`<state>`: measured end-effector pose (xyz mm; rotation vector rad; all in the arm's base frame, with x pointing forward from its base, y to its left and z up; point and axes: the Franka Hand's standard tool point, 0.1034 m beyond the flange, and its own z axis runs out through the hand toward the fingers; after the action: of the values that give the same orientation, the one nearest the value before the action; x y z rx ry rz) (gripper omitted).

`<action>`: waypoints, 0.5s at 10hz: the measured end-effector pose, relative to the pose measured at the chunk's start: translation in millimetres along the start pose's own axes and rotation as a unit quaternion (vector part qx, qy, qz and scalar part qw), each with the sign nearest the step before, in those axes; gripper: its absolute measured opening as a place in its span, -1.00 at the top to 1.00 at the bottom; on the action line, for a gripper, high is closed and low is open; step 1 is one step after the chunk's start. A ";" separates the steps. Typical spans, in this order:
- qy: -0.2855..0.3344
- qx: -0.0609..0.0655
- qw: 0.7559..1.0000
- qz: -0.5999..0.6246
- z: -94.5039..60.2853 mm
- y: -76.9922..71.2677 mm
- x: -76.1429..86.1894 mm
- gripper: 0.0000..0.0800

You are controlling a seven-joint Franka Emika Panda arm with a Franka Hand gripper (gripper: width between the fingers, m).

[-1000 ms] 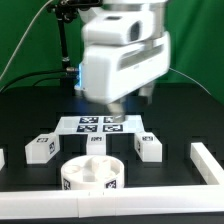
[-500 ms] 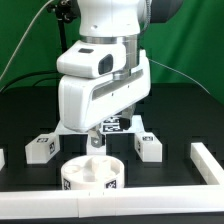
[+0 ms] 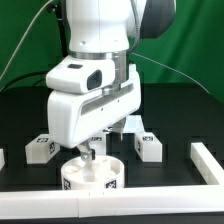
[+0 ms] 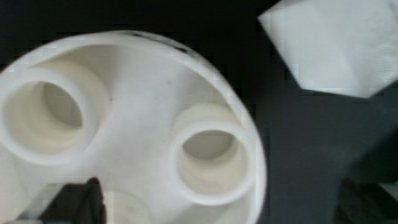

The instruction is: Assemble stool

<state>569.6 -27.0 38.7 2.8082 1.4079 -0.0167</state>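
The round white stool seat (image 3: 92,174) lies at the front of the black table, sockets up. My gripper (image 3: 89,155) hangs just above its top, near the edge. In the wrist view the seat (image 4: 125,120) fills most of the picture with two round sockets showing. My gripper (image 4: 222,205) is open, one dark finger (image 4: 75,200) over the seat and the other beyond its rim. It holds nothing. A white tagged leg (image 3: 40,147) lies on the seat's left and another leg (image 3: 149,146) on its right. One leg (image 4: 338,45) shows in the wrist view.
Low white wall pieces stand at the exterior view's right (image 3: 205,162), at its left edge (image 3: 2,157) and along the front (image 3: 100,206). The marker board (image 3: 137,125) lies behind the arm, mostly hidden. A green backdrop stands behind the table.
The arm has come forward from over the marker board and moved down. My gripper now sits low over the seat. The seat and the two side legs have not moved.
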 end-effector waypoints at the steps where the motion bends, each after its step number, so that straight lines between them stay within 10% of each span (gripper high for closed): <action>1: 0.001 0.001 1.000 0.000 10.8 -2.2 -1.0 -0.62; 5: -0.002 0.007 1.000 0.001 24.0 -5.7 -2.1 -0.60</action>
<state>563.5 -25.4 14.7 2.8187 1.4099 -0.0331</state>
